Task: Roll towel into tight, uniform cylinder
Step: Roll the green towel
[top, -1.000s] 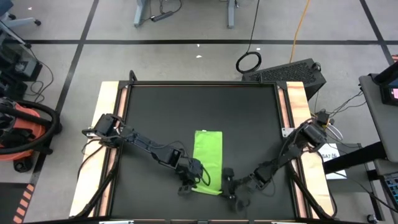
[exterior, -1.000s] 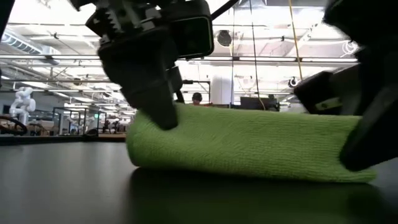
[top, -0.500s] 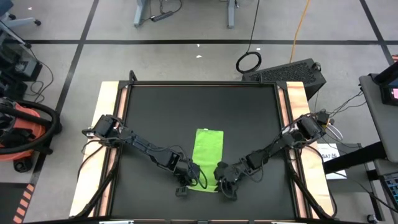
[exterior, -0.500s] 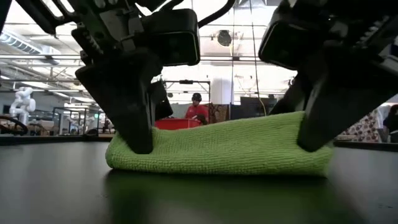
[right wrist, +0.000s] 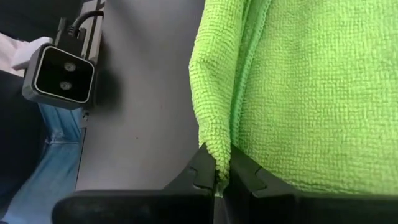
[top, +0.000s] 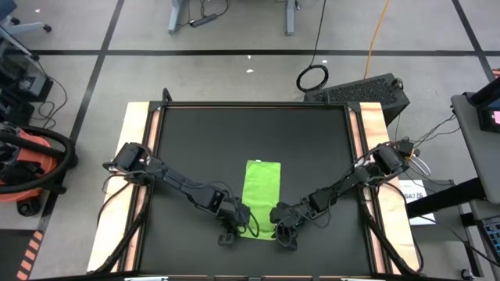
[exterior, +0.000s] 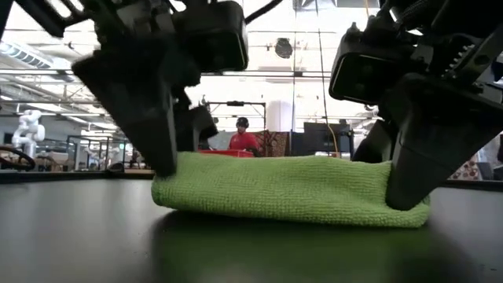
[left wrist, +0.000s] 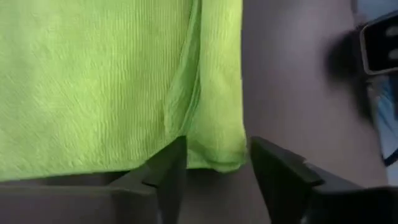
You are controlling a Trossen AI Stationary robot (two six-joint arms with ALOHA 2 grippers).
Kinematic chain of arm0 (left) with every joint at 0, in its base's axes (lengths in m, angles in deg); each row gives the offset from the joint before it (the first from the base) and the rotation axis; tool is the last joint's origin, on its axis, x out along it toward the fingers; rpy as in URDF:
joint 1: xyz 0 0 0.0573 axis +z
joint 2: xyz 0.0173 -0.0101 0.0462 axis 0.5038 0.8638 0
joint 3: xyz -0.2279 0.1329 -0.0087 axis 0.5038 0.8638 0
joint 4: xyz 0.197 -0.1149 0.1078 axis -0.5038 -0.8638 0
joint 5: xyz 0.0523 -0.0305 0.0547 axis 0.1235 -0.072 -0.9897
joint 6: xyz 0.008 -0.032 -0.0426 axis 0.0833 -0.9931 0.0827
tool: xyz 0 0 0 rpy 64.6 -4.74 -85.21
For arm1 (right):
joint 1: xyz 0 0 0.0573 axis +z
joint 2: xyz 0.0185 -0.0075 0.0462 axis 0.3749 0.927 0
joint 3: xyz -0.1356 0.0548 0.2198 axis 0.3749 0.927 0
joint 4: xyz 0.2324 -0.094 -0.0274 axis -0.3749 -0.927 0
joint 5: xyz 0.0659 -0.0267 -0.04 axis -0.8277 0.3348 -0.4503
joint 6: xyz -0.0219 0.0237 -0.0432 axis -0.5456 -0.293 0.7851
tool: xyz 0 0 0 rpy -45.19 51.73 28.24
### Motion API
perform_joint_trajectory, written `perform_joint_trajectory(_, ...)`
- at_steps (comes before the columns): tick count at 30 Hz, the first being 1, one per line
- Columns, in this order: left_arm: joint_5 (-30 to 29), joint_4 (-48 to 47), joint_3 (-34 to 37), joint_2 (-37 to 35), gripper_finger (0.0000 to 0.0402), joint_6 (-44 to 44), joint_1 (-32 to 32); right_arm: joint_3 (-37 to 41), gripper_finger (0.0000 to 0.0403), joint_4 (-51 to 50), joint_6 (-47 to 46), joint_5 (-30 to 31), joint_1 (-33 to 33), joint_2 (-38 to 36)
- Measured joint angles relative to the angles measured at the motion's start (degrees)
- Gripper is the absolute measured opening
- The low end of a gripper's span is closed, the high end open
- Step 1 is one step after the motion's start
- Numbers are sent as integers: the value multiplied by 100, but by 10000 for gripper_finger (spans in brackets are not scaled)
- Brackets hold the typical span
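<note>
The right gripper (right wrist: 216, 180) is closed tight on the folded edge of the towel (right wrist: 298, 93); in the right wrist view its two fingers meet with only a thin lip of green cloth pinched between them. The left gripper (left wrist: 214, 171) stands with a clear gap between its fingers, and the corner of the towel (left wrist: 93, 87) lies just in that gap, not squeezed, so I judge that this one does not hold the cloth at this moment. From above, both grippers are at the lower end of the towel (top: 261, 197), the left gripper (top: 232, 228) at its lower left corner and the right gripper (top: 283, 226) at its lower right corner, a little below the middle of the frame on the black table mat (top: 195, 140). In the low view the towel (exterior: 291, 189) is a flat, low bundle across the middle of the frame, with the left gripper (exterior: 161, 137) on its left end and the right gripper (exterior: 413, 169) on its right end. The near edge is turned over into a double layer, but the rest is still a long flat strip, so the roll seems only started; most of the length is left to roll, and no tight cylinder is there yet. I see no container on the table.
</note>
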Motion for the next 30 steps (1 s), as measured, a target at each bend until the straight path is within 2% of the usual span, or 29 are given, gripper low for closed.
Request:
perform_joint_trajectory(4, -523, -308, 7, -337, 217, 145, 6, 0, 6, -17, -111, -1, -6, 0)
perform_joint_trajectory(8, -1174, -617, 5, -711, 229, 433, -141, 0, 6, -8, -166, 5, -11, 0)
perform_joint_trajectory(14, -1453, -213, -2, -807, 231, 1513, -896, 7, 6, 85, -223, 15, -16, 0)
perform_joint_trajectory(21, -3744, 103, 0, -403, 231, 3101, -1881, 7, 6, 106, -221, 16, -37, 2)
perform_joint_trajectory(30, -3778, 455, 2, 195, 231, 3247, -1932, 7, 6, 217, -227, 30, -50, 4)
